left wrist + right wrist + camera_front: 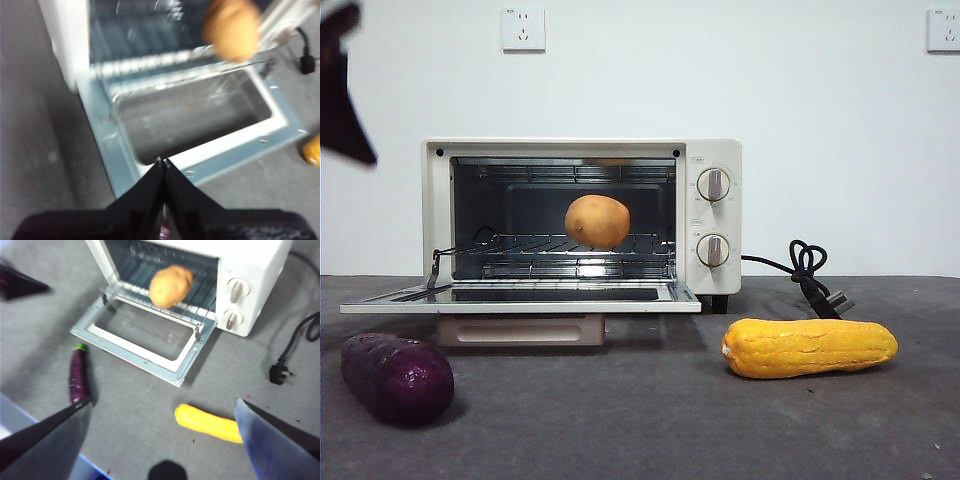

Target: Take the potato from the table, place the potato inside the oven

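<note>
Sitting on the wire rack (570, 245) inside the oven (582, 218), the potato (597, 221) is resting toward the middle of the cavity, free of either gripper. You are looking at the oven with its door (520, 297) folded down flat and open, its two knobs (713, 184) on the right-hand panel and the black cord (808, 268) trailing off across the table (650, 420).

Your left gripper (163, 165) is hanging above the open door, its jaws pressed together and holding nothing; in the front view it is showing only as a dark shape at the upper left corner. Your right gripper (162, 412) is hovering high over the table in front of the oven, its jaws spread wide apart and empty.

On the table, the dark purple eggplant is lying near the front on the left side, and the long bumpy yellow vegetable (808, 347) is lying on the right side, just in front of the plug. Both are lying well apart from the oven door and from each other
</note>
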